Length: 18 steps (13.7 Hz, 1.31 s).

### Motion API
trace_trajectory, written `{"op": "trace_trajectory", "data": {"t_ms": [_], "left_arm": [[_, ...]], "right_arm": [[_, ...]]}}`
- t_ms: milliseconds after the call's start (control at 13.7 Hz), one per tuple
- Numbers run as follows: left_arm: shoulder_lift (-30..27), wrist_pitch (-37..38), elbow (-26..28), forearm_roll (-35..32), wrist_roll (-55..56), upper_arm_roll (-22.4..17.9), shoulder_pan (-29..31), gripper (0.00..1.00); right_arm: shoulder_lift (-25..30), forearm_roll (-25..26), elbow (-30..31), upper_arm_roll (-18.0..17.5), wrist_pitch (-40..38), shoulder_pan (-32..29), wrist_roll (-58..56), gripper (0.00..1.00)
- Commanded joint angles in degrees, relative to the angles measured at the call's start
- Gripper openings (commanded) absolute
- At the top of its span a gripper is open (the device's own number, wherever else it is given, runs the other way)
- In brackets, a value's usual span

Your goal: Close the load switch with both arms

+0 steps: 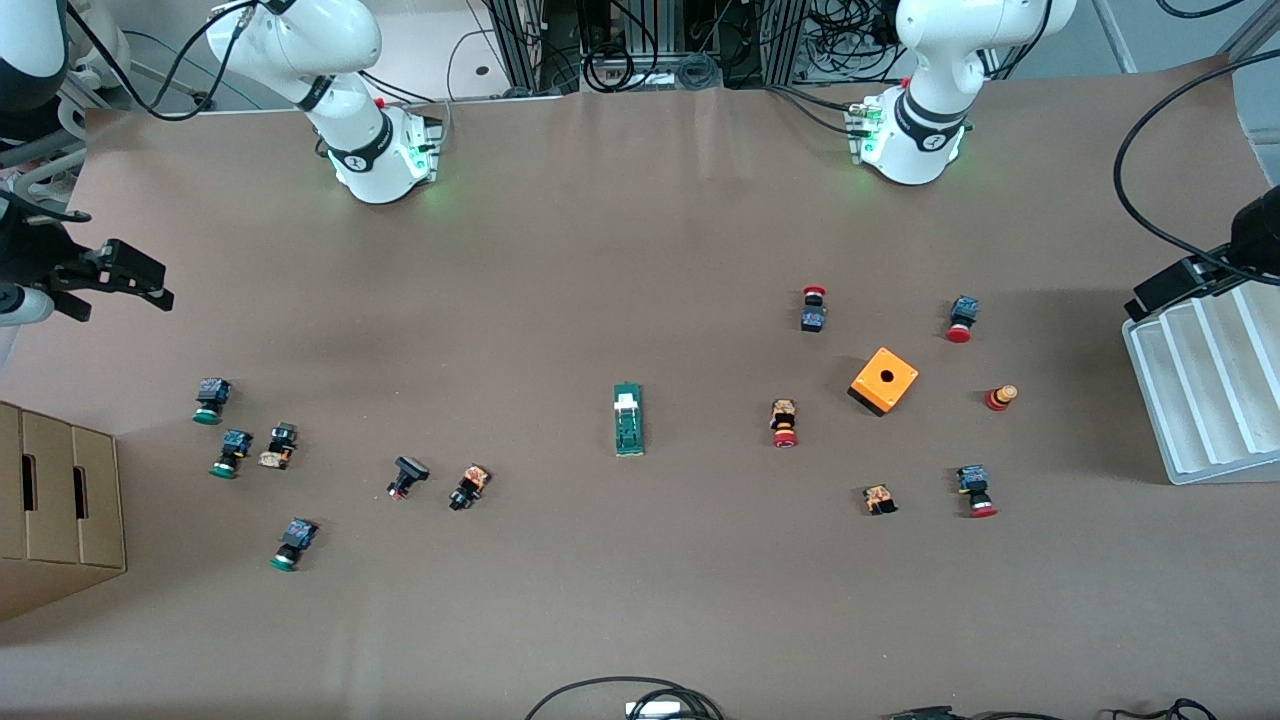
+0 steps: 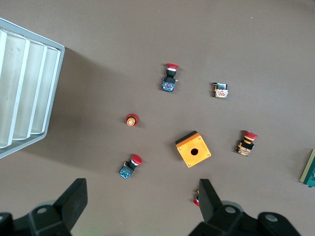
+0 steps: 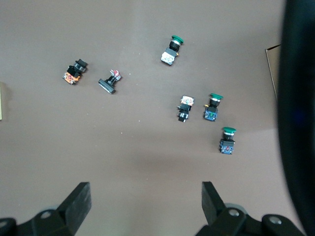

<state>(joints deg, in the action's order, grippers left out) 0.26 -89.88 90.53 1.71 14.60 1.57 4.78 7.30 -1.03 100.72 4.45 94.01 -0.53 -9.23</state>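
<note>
The load switch [image 1: 628, 420], a slim green bar with a small white block on it, lies flat in the middle of the table. Only its green end shows at the edge of the left wrist view [image 2: 310, 169]. My left gripper [image 1: 1165, 292] is open and empty, high over the table beside the white tray; the left wrist view [image 2: 141, 201] shows bare table between its fingers. My right gripper [image 1: 150, 285] is open and empty, high over the right arm's end of the table; the right wrist view [image 3: 145, 199] shows bare table beneath it. Neither gripper is near the switch.
An orange box with a round hole [image 1: 884, 380] and several red-capped push buttons [image 1: 785, 424] lie toward the left arm's end. Several green-capped buttons [image 1: 230, 453] lie toward the right arm's end. A white ribbed tray [image 1: 1205, 385] and a cardboard box [image 1: 55, 510] stand at the table's ends.
</note>
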Motion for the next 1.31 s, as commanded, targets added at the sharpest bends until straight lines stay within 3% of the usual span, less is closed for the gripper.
{"op": "trace_trajectory", "data": {"t_ms": [0, 365, 657, 1241], "left_arm": [[-1.4, -0.6, 1.0, 0.0, -0.9, 0.0, 0.1, 1.00], [-1.1, 2.1, 0.0, 0.0, -1.2, 0.0, 0.2, 1.00], [-1.0, 2.6, -0.2, -0.1, -8.7, -0.3, 0.4, 1.00], [-0.3, 4.6, -1.0, -2.6, -9.1, 0.1, 0.1, 1.00]], "right_arm": [[-0.5, 1.2, -1.1, 0.1, -0.5, 0.3, -0.8, 1.00], [-0.9, 1.2, -1.3, 0.2, -0.1, 0.3, -1.3, 1.00], [-0.9, 1.9, -1.3, 0.3, -0.4, 0.3, -1.5, 1.00], [-1.6, 2.4, -2.1, 0.3, 0.3, 0.3, -1.6, 1.00]]}}
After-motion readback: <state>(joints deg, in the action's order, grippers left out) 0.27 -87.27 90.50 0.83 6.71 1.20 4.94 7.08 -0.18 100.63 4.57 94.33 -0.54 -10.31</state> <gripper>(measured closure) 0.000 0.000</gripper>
